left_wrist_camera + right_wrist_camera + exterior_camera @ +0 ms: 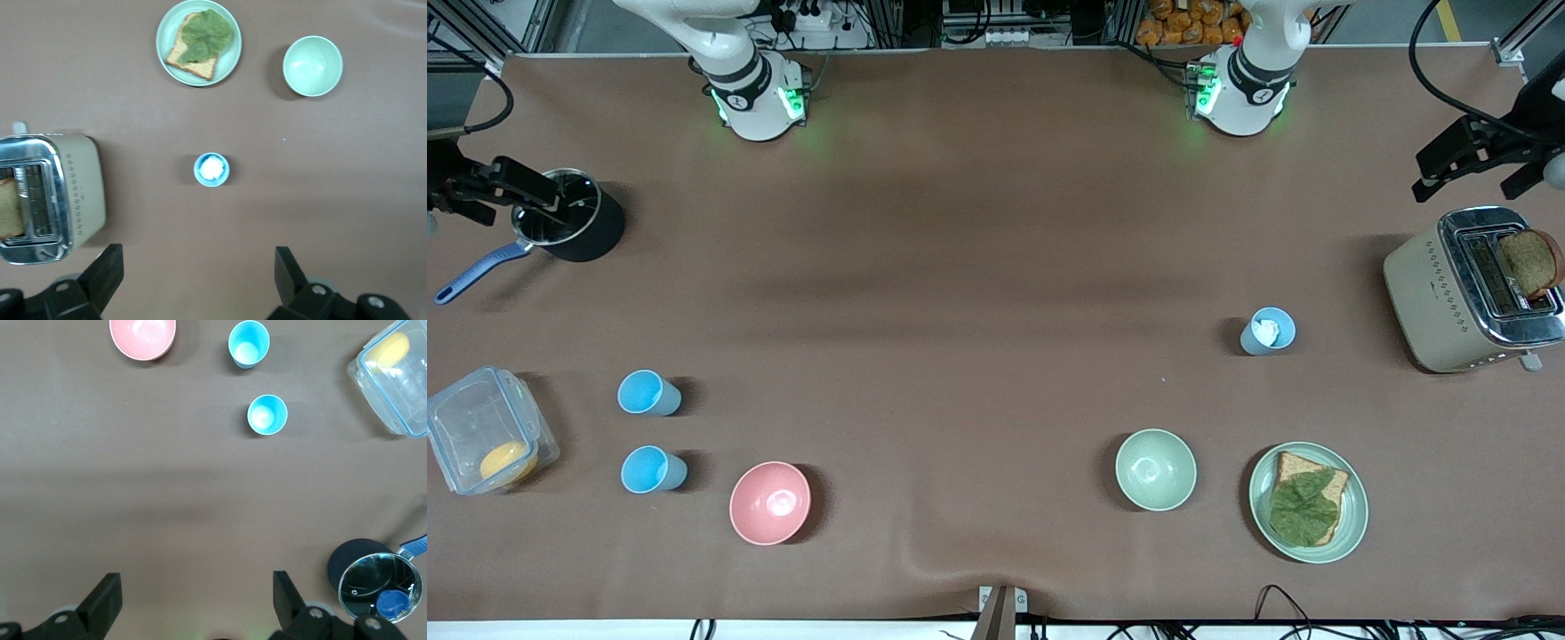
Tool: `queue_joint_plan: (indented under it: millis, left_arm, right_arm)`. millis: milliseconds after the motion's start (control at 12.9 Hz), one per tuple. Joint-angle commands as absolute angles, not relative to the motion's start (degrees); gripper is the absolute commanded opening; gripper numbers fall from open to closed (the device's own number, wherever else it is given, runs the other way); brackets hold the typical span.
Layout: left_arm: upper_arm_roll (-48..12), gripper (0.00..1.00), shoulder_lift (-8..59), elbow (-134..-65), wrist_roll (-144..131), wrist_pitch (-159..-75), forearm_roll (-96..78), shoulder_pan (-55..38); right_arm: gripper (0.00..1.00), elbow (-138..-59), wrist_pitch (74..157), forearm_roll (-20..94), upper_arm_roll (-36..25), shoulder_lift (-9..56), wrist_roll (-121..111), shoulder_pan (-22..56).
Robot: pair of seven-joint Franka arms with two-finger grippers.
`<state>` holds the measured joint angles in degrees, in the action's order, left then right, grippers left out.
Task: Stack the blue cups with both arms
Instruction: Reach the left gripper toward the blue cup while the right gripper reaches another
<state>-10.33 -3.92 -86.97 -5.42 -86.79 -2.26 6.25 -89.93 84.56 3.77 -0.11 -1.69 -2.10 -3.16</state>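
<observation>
Progress: nothing stacked | two bright sky-blue tapered plastic cups apart beside pink bowl | paler blue cup, apparently white-filled, near toaster | left gripper, right gripper spread wide, holding nothing, both waiting.
</observation>
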Motion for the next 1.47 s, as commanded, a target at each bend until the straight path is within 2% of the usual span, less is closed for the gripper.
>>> queue_joint_plan:
  millis: [0,310,543,775,930,1008,1163,1395]
  left_arm:
    - [-10.2,1.00,-3.3,-86.1,-4.0,-85.9,-3.9,6.7]
    - [-10.2,1.00,-1.4,-86.1,-4.0,-86.0,-2.5,6.4]
    - [-10.4,1.00,4.5,-88.8,-4.0,-88.7,-0.3,6.7]
    - [-10.6,1.00,3.0,-103.8,-3.7,-102.7,-0.4,6.9]
    - [-10.5,1.00,4.4,-111.2,-3.8,-113.2,-0.2,8.0]
    - [-10.5,1.00,6.6,-113.4,-3.7,-117.7,-0.2,8.2]
    - [-10.5,1.00,11.4,-114.0,-3.7,-121.3,-0.1,9.3]
    - [-10.5,0.83,16.1,-114.0,-3.7,-123.0,0.0,9.8]
  right_arm:
    - [1.00,-91.2,84.8,4.0,-0.2,-2.8,-1.2,-3.2]
    - [1.00,-91.3,84.8,4.0,-0.2,-2.8,-1.2,-3.2]
    - [1.00,-91.5,84.2,0.9,-0.2,-1.7,-2.1,-3.5]
    - [1.00,-91.5,83.5,0.0,-0.4,3.6,-2.2,-4.7]
    - [1.00,-91.6,85.2,0.2,-0.4,8.3,-1.7,-5.9]
    - [1.00,-91.5,85.7,0.4,-0.6,10.6,-1.4,-6.3]
    - [1.00,-91.5,89.5,0.6,-3.2,15.8,-2.3,-6.3]
    - [1.00,-90.9,94.9,0.9,-4.4,22.2,-3.7,-6.4]
